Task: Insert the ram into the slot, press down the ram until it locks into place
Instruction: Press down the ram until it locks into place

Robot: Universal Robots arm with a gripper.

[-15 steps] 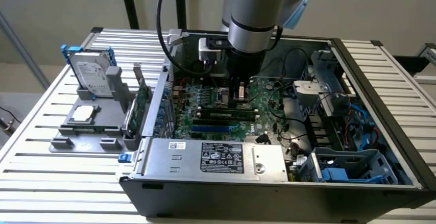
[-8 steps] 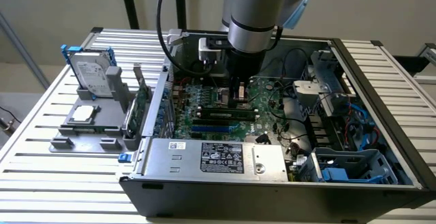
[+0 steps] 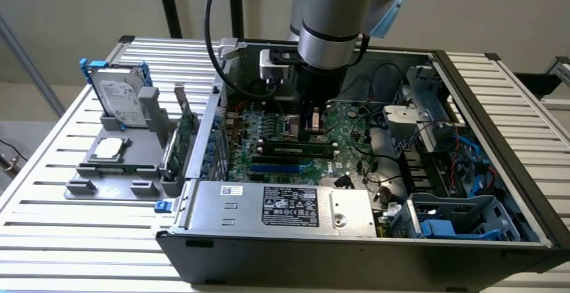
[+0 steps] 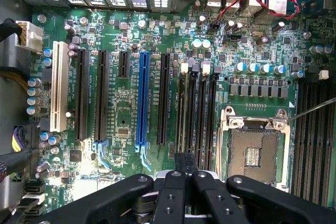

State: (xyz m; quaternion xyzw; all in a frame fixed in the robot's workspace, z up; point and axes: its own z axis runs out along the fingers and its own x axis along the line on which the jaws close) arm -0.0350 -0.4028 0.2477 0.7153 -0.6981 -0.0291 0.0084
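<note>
The ram (image 3: 298, 150), a thin green stick with a pale label, stands on edge in a black slot (image 3: 267, 154) on the motherboard inside the open case. My gripper (image 3: 312, 136) comes straight down over its middle, fingers pressed together, tips at or just above the stick's top edge with nothing between them. In the wrist view the shut gripper (image 4: 185, 163) hangs over a group of parallel black slots (image 4: 202, 114) with white end clips (image 4: 206, 67). I cannot tell whether the tips touch the stick.
A metal-framed processor socket (image 4: 254, 145) lies beside the slots, and a blue socket (image 4: 142, 98) with further black ones sits on the other side. The power supply (image 3: 276, 203) and case walls hem the board in. Outside, a grey fixture (image 3: 107, 166) holds a hard drive (image 3: 120, 99) and an upright green card (image 3: 184, 139).
</note>
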